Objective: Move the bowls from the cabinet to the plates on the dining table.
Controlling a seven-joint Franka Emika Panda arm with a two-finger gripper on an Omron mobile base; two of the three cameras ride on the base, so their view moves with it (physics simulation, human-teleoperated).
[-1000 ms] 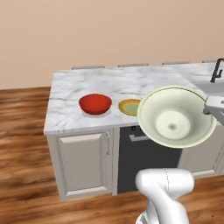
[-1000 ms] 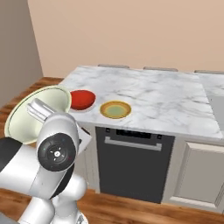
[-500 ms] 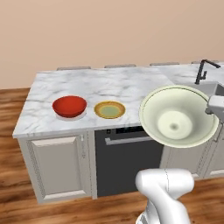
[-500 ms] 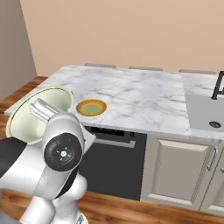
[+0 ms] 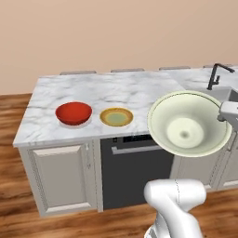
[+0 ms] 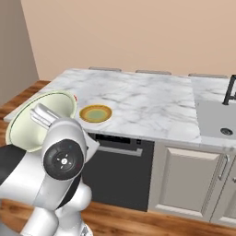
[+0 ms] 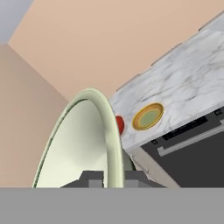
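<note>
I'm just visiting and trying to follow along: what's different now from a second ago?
The whole picture has shifted, so the rolling base has driven along the marble table; the things on it haven't moved. The red bowl still sits beside the yellow plate, which is still empty. The gripper stays shut on the rim of the cream bowl, carried tilted as before.

The white arm rises from its rounded base joint and bends forward, its dark-capped elbow joint near the right base camera. The hand is raised in front of the robot, its 2 fingers clamped tight on the rim of the cream-green bowl, which it carries tipped on edge, hollow toward the left base camera
</note>
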